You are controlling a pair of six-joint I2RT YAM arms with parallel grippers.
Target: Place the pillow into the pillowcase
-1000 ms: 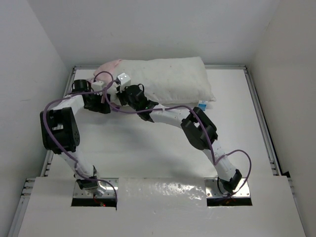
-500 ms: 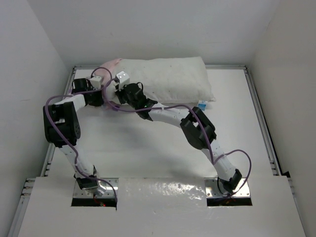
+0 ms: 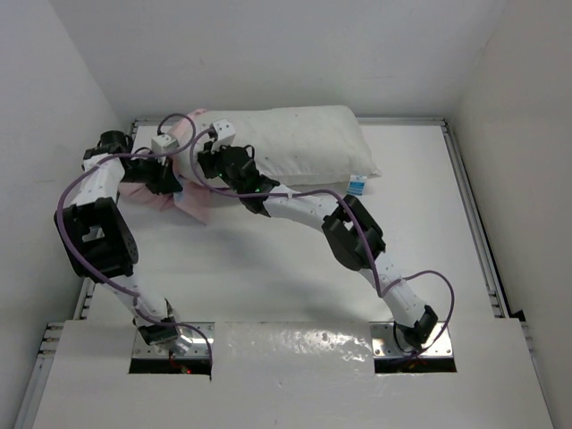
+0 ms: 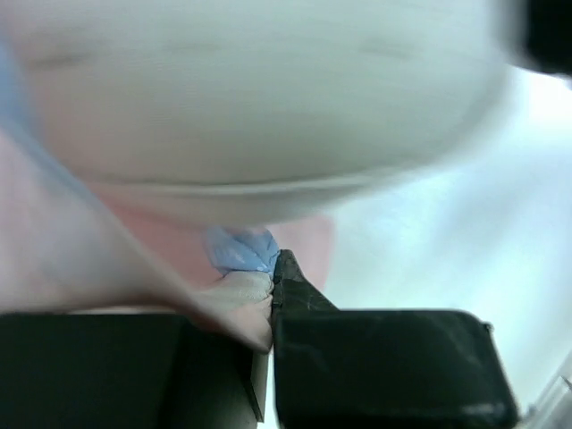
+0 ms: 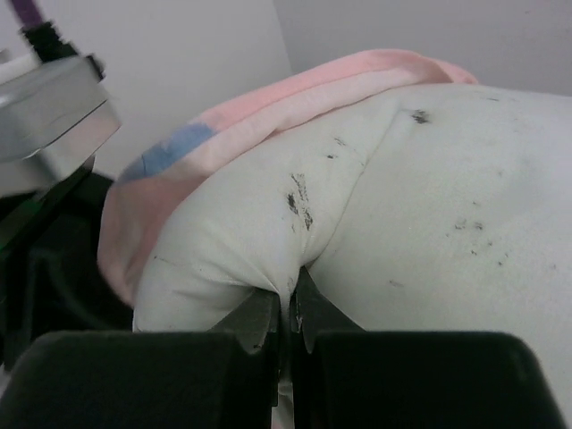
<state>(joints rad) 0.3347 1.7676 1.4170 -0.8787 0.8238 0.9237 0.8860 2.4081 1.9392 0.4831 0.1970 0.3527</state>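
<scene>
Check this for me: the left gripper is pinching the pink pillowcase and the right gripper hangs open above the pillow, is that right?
Not quite. The left gripper does pinch the pillowcase, but the right gripper is not open above the pillow: the right wrist view shows its jaws shut on a fold of the pillow's white fabric.

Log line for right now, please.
left gripper: shut on pillowcase | right gripper: shut on pillow corner | pillow: mostly uncovered, case at its left end only
</scene>
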